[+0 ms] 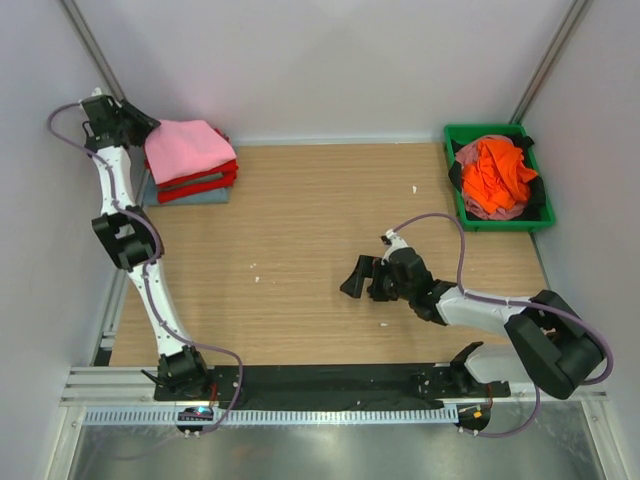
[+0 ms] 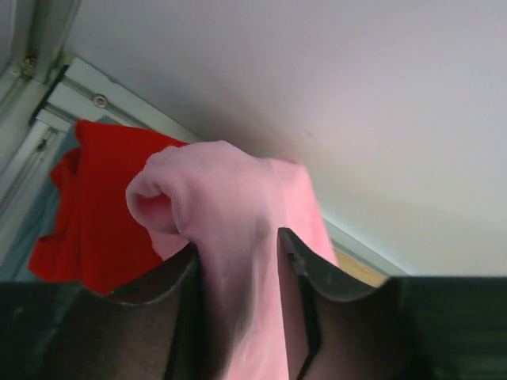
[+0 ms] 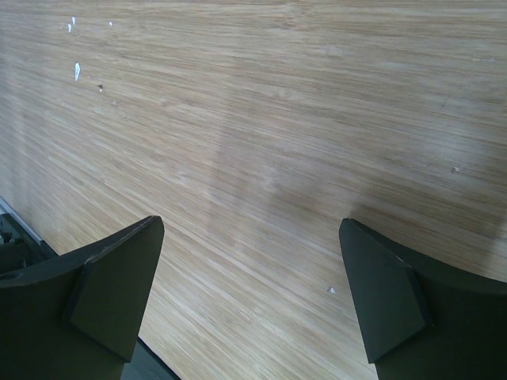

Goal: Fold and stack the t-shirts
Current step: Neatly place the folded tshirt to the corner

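A folded light pink t-shirt (image 1: 188,148) lies on top of a folded bright red t-shirt (image 1: 200,183) and a grey-blue t-shirt (image 1: 195,198) in a stack at the table's far left. My left gripper (image 1: 140,128) is at the stack's left edge, partly open around the pink t-shirt (image 2: 238,237); the red t-shirt (image 2: 95,214) shows behind it. An orange t-shirt (image 1: 497,173) lies crumpled in the green bin (image 1: 462,133) at the far right. My right gripper (image 1: 352,280) hangs open and empty over bare wood (image 3: 261,158) near the table's middle.
The green bin also holds dark and pinkish fabric (image 1: 500,213) under the orange t-shirt. White walls close off the back and sides. A metal rail (image 1: 110,300) runs along the left edge, and a black strip (image 1: 330,385) along the near edge.
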Available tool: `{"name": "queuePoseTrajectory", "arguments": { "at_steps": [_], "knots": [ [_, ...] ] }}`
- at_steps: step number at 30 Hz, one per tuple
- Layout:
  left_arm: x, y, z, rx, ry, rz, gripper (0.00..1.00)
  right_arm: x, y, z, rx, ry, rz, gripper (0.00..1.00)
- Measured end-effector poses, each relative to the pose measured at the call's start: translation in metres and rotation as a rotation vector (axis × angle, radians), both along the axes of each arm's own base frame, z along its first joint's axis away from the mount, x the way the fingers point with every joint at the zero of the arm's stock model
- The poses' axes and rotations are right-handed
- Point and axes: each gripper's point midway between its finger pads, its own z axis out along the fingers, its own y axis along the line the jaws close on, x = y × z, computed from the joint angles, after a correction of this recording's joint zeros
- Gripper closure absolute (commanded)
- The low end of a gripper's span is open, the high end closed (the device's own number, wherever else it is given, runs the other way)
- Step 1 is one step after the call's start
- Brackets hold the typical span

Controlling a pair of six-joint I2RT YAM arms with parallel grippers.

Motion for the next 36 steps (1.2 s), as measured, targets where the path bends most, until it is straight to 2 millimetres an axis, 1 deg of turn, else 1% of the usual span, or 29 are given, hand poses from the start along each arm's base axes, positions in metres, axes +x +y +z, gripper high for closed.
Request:
{"name": "queuePoseTrajectory", "arguments": {
  "at_steps": [1,3,4,5,6,7,8,10,13,15,18,22,25,28,33,36],
  "knots": [
    [0.002,0.003,-0.007,0.004,0.004,0.005,0.48,0.000,0.000,0.000,0.000,0.001,0.000,0.00],
    [0.006,0.008,-0.024,0.013,0.014,0.009,0.40,0.001,0.001,0.000,-0.001,0.002,0.002,0.00],
    [0.008,0.010,-0.032,0.013,0.023,0.011,0.33,0.002,0.002,0.000,0.000,0.003,0.003,0.00],
    [0.009,0.012,-0.039,0.012,0.030,0.012,0.29,0.002,0.002,0.000,-0.001,0.003,0.003,0.00],
    [0.009,0.013,-0.047,0.011,0.039,0.013,0.24,0.002,0.002,0.000,-0.001,0.004,0.003,0.00],
    [0.010,0.014,-0.054,0.009,0.050,0.016,0.12,0.002,0.002,0.000,-0.001,0.004,0.003,0.00],
    [0.010,0.015,-0.058,0.011,0.056,0.016,0.08,0.002,0.003,0.000,-0.002,0.005,0.003,0.00],
    [0.008,0.018,-0.065,0.022,0.076,0.027,0.04,0.003,0.003,0.000,-0.001,0.004,0.003,0.00],
    [0.002,0.027,-0.073,0.059,0.122,0.072,0.01,0.003,0.003,0.000,-0.001,0.004,0.003,0.00],
    [-0.007,0.036,-0.083,0.093,0.182,0.124,0.00,0.003,0.003,0.000,-0.001,0.004,0.003,0.00],
    [-0.030,0.047,-0.093,0.135,0.283,0.195,0.00,0.002,0.003,0.000,-0.001,0.004,0.003,0.00],
    [-0.058,0.053,-0.093,0.153,0.360,0.239,0.00,0.001,0.003,0.000,0.002,0.004,0.006,0.00],
    [-0.078,0.055,-0.088,0.165,0.400,0.266,0.00,-0.002,0.001,0.001,0.007,0.001,0.009,0.00],
    [-0.091,0.057,-0.076,0.164,0.404,0.282,0.00,-0.005,0.000,0.001,0.013,-0.002,0.013,0.00],
    [-0.098,0.054,-0.054,0.155,0.374,0.293,0.01,-0.007,-0.001,0.002,0.019,-0.006,0.016,0.00],
    [-0.100,0.049,-0.042,0.166,0.356,0.301,0.00,-0.008,-0.001,0.002,0.024,-0.010,0.019,0.00]
  ]
}}
